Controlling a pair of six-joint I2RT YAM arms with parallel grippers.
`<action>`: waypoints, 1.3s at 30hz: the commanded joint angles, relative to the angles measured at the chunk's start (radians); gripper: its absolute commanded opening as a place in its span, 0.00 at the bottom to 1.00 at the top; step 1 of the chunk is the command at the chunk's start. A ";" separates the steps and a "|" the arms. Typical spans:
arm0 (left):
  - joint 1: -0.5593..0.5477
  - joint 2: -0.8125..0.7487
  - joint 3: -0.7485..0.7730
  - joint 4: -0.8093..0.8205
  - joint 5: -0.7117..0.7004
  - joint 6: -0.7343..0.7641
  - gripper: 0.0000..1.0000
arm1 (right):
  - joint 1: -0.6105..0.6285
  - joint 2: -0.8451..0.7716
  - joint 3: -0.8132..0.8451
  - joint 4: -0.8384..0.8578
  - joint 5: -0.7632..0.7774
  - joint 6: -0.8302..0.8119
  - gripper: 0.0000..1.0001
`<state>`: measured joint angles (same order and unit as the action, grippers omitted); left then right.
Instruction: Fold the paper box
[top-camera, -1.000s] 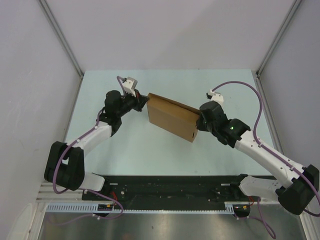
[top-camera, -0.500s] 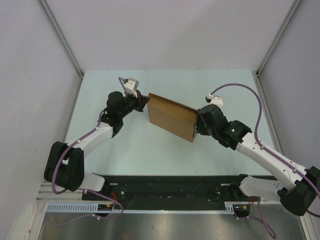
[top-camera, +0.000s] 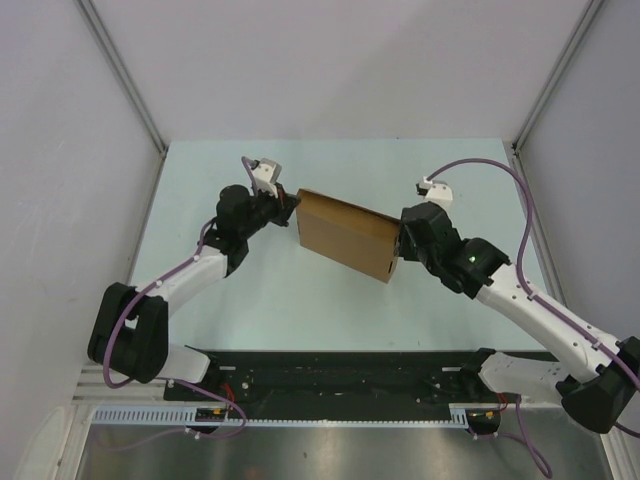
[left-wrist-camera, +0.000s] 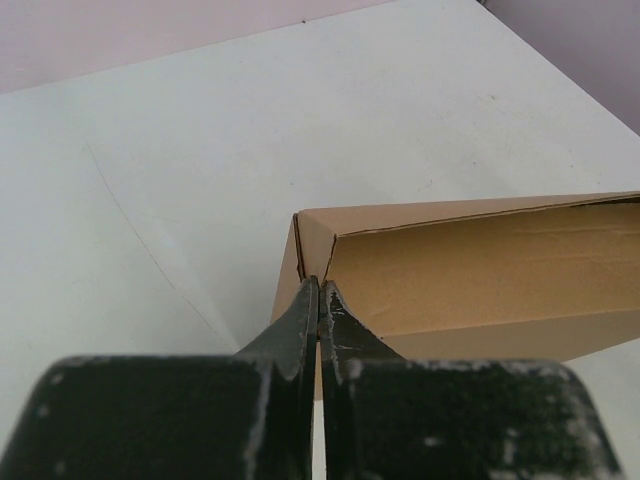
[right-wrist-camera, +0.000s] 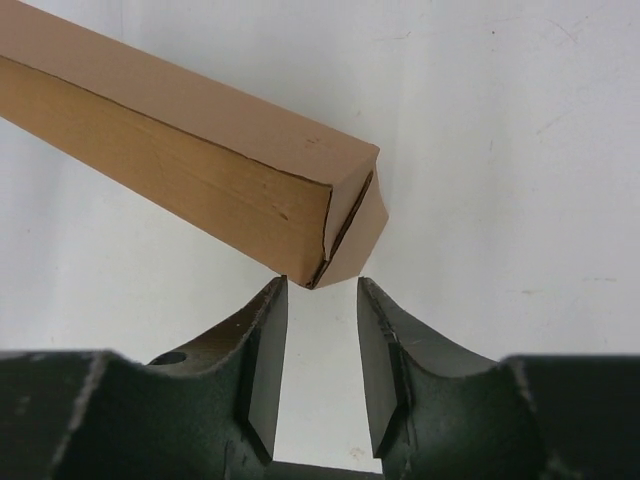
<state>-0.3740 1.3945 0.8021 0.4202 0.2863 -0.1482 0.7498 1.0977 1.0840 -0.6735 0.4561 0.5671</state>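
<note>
- paper box (top-camera: 345, 240): brown cardboard, partly folded with its long upper side still open, lying skewed mid table (top-camera: 300, 310) between the two arms, with its long axis running from far-left to near-right.
- left gripper (left-wrist-camera: 319, 290): jaws squeezed fully together at the box's far-left corner, right where the end panel meets the long side. It looks like they pinch a thin cardboard edge there, but the wrist view doesn't show that for certain.
- right gripper (right-wrist-camera: 322, 290): jaws partly apart, a narrow gap. The box's near-right end corner sits just ahead of the fingertips, apart from them, with nothing held.
- end flap (right-wrist-camera: 352, 225): sprung slightly off the box body at that corner, with a dark seam showing, so I'd judge this end isn't fully tucked.
- Handling, my read: it is light, so one arm pushing will skate it across the smooth table. It needs the left-side hold as an anchor.
- The panels are stiff in-plane, but the thin board bends easily at creases and corners. A hard pinch on a corner will crush or dog-ear it.
- The surface is plain and matte, so grip should be decent, but only on edges. The broad faces are too wide for these jaws.
- Where to grab: the loose flap's free edge at the right end, or press flat against that flap to seat it. Stay off the corner tip itself.
</note>
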 joint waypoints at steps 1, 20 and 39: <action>-0.019 -0.002 -0.029 -0.098 0.008 0.021 0.00 | 0.005 0.021 0.043 0.043 0.046 -0.027 0.36; -0.025 -0.003 -0.026 -0.110 0.005 0.025 0.00 | 0.010 0.065 0.056 0.092 0.174 -0.069 0.25; -0.029 -0.008 -0.021 -0.124 0.004 0.025 0.00 | 0.031 0.119 0.054 0.118 0.240 -0.087 0.00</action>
<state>-0.3851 1.3930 0.8001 0.3950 0.2798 -0.1383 0.7654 1.2064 1.0912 -0.5713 0.6563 0.4767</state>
